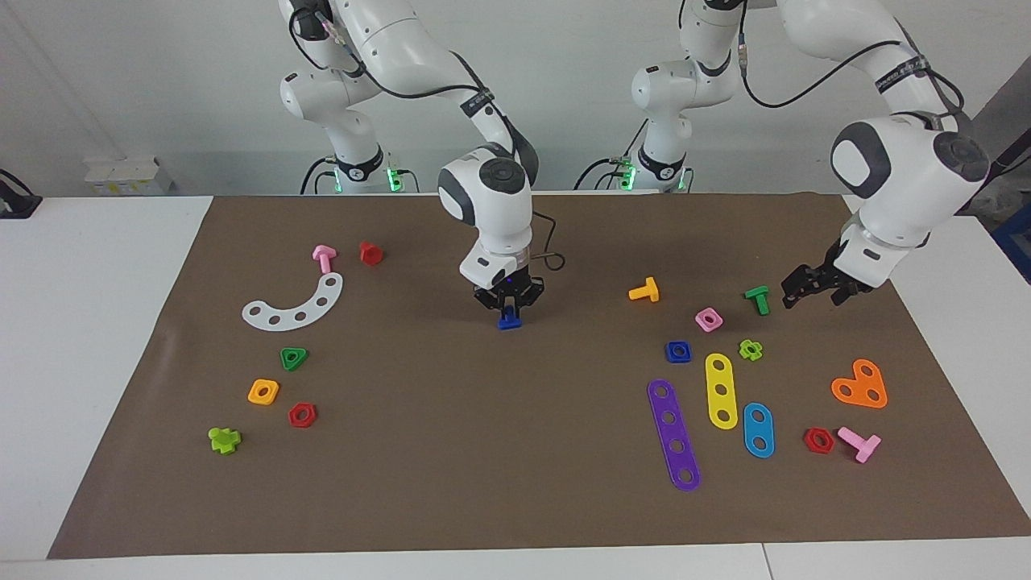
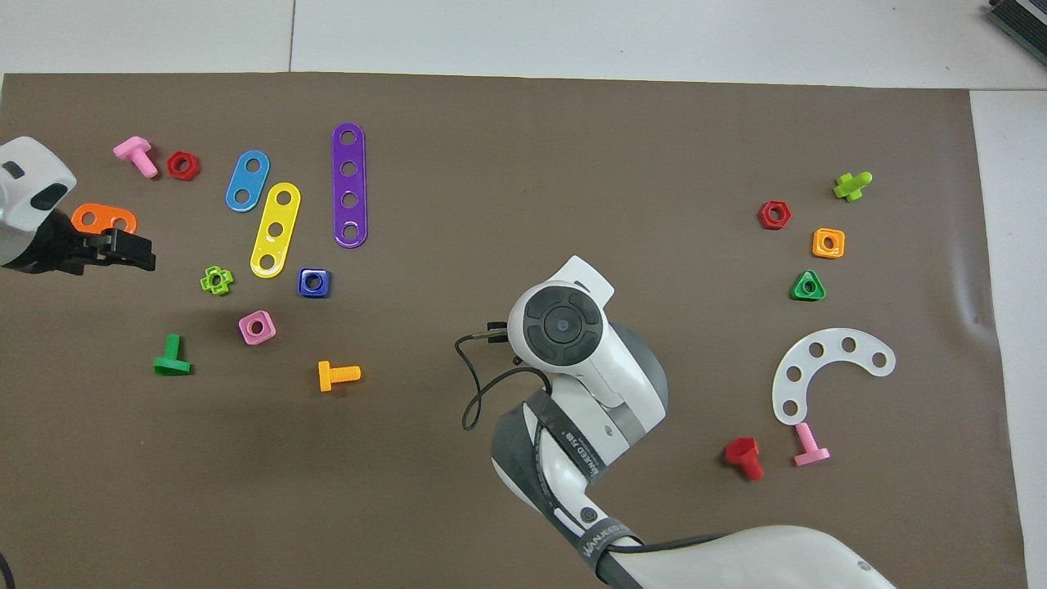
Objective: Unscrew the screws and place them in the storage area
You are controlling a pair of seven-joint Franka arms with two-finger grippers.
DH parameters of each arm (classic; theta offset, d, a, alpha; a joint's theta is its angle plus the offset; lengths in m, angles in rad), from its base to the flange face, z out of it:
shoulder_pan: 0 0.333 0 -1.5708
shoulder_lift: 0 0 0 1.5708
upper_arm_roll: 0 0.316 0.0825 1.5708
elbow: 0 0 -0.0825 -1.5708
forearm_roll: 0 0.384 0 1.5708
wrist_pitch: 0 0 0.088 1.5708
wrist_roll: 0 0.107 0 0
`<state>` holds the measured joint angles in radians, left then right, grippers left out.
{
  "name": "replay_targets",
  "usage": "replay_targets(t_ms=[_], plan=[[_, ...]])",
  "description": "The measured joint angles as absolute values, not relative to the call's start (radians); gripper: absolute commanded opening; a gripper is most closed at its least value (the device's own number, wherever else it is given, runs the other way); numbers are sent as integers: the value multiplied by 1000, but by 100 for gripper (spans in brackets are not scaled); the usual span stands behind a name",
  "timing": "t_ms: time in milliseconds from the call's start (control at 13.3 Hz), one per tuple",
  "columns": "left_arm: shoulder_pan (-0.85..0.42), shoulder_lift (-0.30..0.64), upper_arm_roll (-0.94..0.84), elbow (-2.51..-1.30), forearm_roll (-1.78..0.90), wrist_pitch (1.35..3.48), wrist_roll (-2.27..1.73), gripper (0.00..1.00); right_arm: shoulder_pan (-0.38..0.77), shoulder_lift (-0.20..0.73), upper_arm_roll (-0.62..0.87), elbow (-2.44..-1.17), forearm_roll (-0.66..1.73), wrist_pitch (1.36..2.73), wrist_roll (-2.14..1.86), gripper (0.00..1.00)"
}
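Note:
My right gripper (image 1: 509,312) points straight down over the middle of the brown mat and is shut on the small blue screw (image 1: 508,322), which is just above or at the mat surface. In the overhead view the right wrist hides both the gripper and the screw. The storage area (image 1: 287,388) is the bare patch of mat among the green triangular nut (image 1: 294,358), orange square nut (image 1: 263,391) and red hexagonal nut (image 1: 302,415), toward the right arm's end; it also shows in the overhead view (image 2: 803,248). My left gripper (image 1: 805,288) waits open and empty above the mat near the orange plate.
A white curved strip (image 1: 298,304), a pink screw (image 1: 324,258) and a red screw (image 1: 370,253) lie nearer the robots than the storage area. A lime piece (image 1: 225,439) lies farther out. Strips, nuts and screws, including the blue square nut (image 1: 678,351), crowd the left arm's end.

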<state>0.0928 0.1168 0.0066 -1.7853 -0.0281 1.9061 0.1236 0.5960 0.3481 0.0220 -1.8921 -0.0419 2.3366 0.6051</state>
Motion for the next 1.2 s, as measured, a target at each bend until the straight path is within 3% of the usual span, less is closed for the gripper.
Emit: replay_targets(t_ms=[451, 826, 1202], plan=[[80, 77, -8, -1534, -12, 1646, 122, 100, 504, 260, 14, -1942, -44, 2335, 606, 0], [15, 62, -26, -1543, 28, 1607, 64, 100, 315, 176, 13, -2045, -53, 2337, 467, 0], [6, 52, -20, -1560, 30, 1619, 53, 100, 153, 169, 12, -2056, -54, 2343, 366, 0]])
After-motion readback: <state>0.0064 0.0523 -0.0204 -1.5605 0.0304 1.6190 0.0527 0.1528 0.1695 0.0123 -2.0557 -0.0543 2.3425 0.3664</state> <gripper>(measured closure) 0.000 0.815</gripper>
